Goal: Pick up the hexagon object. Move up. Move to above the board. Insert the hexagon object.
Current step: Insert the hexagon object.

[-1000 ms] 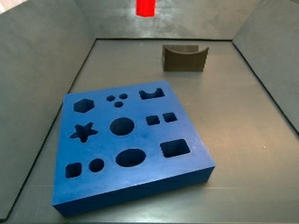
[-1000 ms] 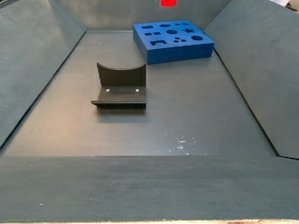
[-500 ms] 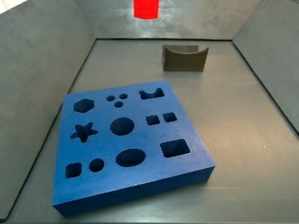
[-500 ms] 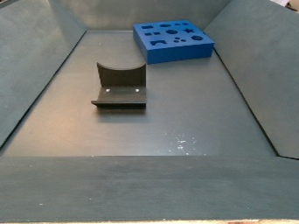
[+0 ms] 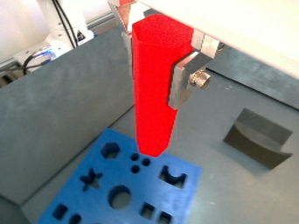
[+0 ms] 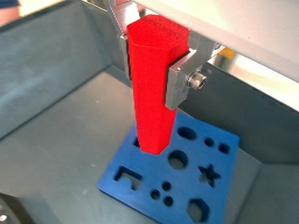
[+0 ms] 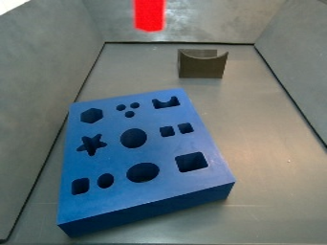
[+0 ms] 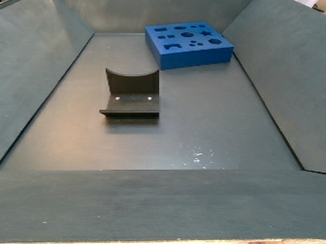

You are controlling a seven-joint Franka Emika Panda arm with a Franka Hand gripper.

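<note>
Clearly the pick-up and the lift are done: the gripper (image 5: 160, 66) is pinching the hexagon object (image 5: 156, 87) near its upper end, with a silver finger (image 5: 184, 77) pressed flat against one side, and the red peg hangs upright, high above the worktop (image 7: 262, 115). In both wrist views its lower end hangs over the board (image 6: 176, 179), well clear of the surface; in a side view only the peg's lower part (image 7: 149, 13) shows at the upper edge of the picture, with the gripper itself out of view. By my reading the step in hand is the move to above the board, and it is close to finished. The fixture (image 7: 201, 62) stands well apart from the board and out of the way. Next comes lining the peg up with the hexagonal hole (image 7: 88, 115) near the board's corner, matching its flats to the hole's sides, then a straight, slow descent; whether the peg's turn already matches the hole cannot be told from these views
</note>
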